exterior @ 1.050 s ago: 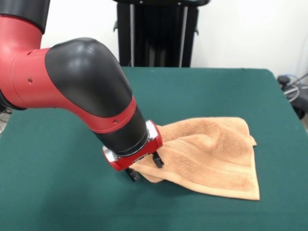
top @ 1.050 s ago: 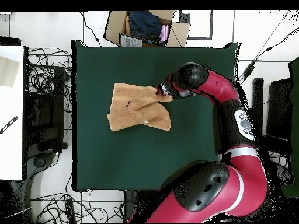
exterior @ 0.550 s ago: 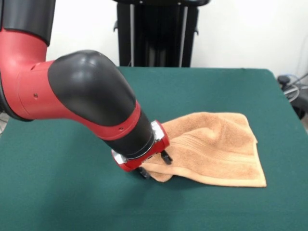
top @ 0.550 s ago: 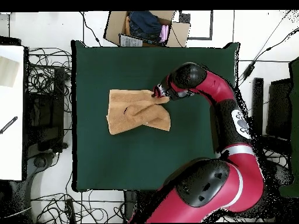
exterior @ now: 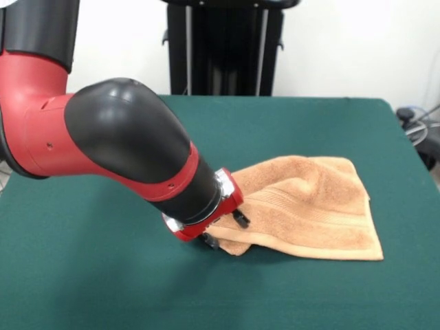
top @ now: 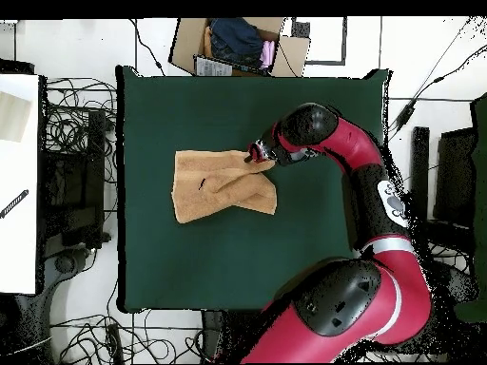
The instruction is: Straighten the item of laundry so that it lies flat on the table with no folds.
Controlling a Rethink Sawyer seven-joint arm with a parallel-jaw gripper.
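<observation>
- The surface (exterior: 89, 289) is a wide rectangle covered in plain dark green cloth, much bigger than the towel (exterior: 309, 210) lying on it.
- In the front view a white wall stands behind it, with a black upright frame (exterior: 223, 48) at the far edge.
- In the overhead view the floor around the surface is light, strewn with black cables (top: 71, 114).
- An open cardboard box (top: 238, 43) holding clothes sits just past one short edge, and a white bench (top: 19, 181) runs along one side.
- The orange-tan towel sits near the middle of the surface, not flat: a ridge runs across its upper part and one corner is bunched and lifted at the hand (exterior: 225, 230).
- A ribbed band runs along the towel near its front edge, which lies straight on the cloth.
- The hand is pinching the bunched corner of the towel, its black fingers (exterior: 240, 218) low by the surface, one showing on each side of the fold.
- The thick red and black arm (exterior: 117, 144) reaches down at a slant and hides the surface behind it in the front view.
- From above, the arm (top: 366, 181) curves over one side of the surface, and the hand (top: 259, 153) meets the towel (top: 219, 185) at its edge.
</observation>
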